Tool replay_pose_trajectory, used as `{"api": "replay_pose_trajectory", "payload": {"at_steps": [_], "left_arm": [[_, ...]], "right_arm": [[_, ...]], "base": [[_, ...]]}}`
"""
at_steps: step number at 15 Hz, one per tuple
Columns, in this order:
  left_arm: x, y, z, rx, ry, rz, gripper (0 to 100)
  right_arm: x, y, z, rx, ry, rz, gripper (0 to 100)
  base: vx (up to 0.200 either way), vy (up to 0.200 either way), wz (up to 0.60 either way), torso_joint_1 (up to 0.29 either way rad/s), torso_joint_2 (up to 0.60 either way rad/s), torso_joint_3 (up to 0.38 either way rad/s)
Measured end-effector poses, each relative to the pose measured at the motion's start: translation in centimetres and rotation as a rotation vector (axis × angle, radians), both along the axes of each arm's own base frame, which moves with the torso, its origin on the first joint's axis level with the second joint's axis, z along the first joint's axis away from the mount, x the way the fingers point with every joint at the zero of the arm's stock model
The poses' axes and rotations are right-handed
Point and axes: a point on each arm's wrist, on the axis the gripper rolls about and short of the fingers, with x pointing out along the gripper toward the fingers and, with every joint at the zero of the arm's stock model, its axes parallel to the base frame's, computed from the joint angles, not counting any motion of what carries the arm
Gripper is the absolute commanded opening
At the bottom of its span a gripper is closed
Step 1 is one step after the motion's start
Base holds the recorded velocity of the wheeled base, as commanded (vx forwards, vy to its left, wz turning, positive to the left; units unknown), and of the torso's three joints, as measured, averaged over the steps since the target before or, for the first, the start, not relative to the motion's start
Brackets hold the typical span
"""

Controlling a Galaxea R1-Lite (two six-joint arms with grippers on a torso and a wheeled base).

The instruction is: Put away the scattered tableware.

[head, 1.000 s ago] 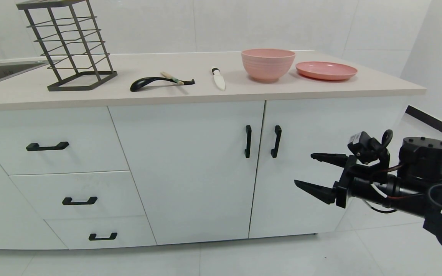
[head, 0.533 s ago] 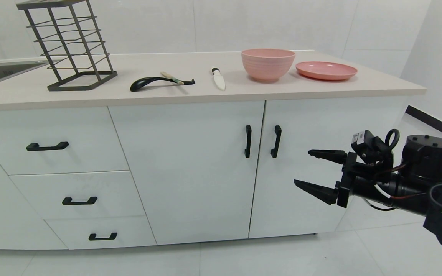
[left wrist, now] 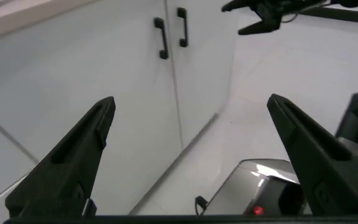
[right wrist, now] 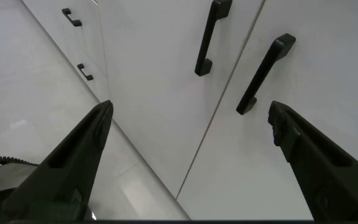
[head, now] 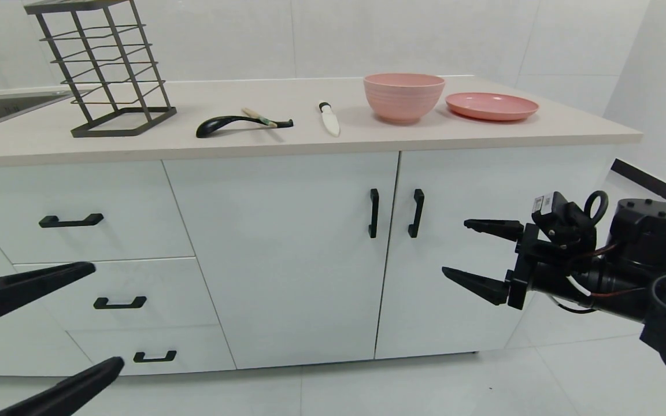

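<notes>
On the beige countertop lie a black ladle, a wooden-handled utensil and a white knife. A pink bowl and a pink plate stand to their right. My right gripper hangs open and empty in front of the right cabinet door, below the counter. In its own view the right gripper faces the two black door handles. My left gripper is open at the lower left, before the drawers. In the left wrist view the left gripper holds nothing.
A black wire rack stands on the counter's left part, beside a steel sink. Three drawers with black handles fill the cabinet's left side. Two doors with vertical handles are in the middle. White tiled floor lies below.
My left gripper has come into the head view at the lower left, open. My right gripper has risen slightly and stays open.
</notes>
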Motion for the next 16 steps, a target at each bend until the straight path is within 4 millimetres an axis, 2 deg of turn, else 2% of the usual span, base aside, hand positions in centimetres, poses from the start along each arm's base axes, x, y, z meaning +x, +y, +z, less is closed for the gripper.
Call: {"api": "replay_pose_trajectory", "payload": {"at_steps": [3,7,11,16], "left_arm": [[2.6,-2.0,0.0,0.026,0.063,-0.135,100],[6.6,-5.7,0.5,0.016,-0.009,-0.277,100],[10.4,-9.7,-1.5,0.014,-0.017,-0.363,100],[13.1,-13.7,-2.5,0.020,-0.006,-0.423,100]], "right_arm": [[0.1,0.0,0.2,0.000,-0.008,0.001,100],[0.2,0.0,0.3,0.002,-0.015,0.001,100],[0.2,0.2,0.3,0.002,-0.018,0.005,100],[1.0,0.5,0.0,0.027,-0.021,0.114,100]], "base": [[0.000,0.000,0.00,0.000,0.00,0.000],[0.000,0.000,0.00,0.000,0.00,0.000],[0.000,0.000,0.00,0.000,0.00,0.000],[0.000,0.000,0.00,0.000,0.00,0.000]]}}
